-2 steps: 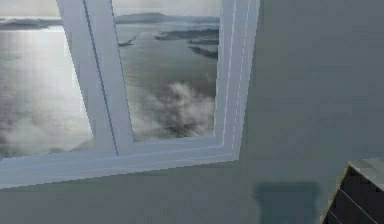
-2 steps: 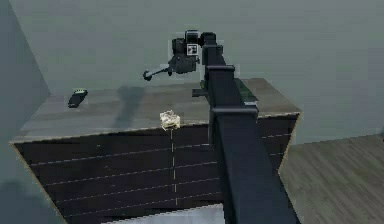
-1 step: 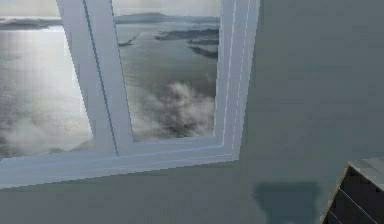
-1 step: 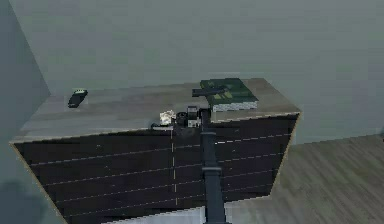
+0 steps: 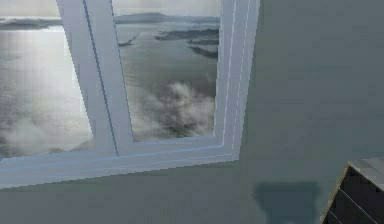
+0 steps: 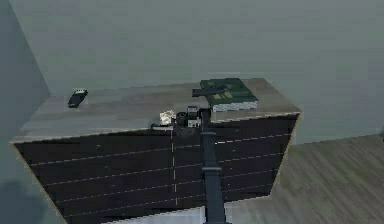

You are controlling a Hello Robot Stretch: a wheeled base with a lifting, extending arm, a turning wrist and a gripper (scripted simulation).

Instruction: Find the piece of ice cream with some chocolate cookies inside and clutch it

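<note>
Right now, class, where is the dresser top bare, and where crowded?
Bare: the stretch of dresser top between the small dark object and the gripper; also the front right corner, before the green book-like slab. Crowded: front middle, around the gripper and a small pale thing.

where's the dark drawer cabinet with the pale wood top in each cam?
Forward view: dark drawer cabinet with pale wood top, bottom right corner, one end showing.
Arm side view: the cabinet spans the middle, left to right.
Shared landmark: plain grey wall behind it.
</note>
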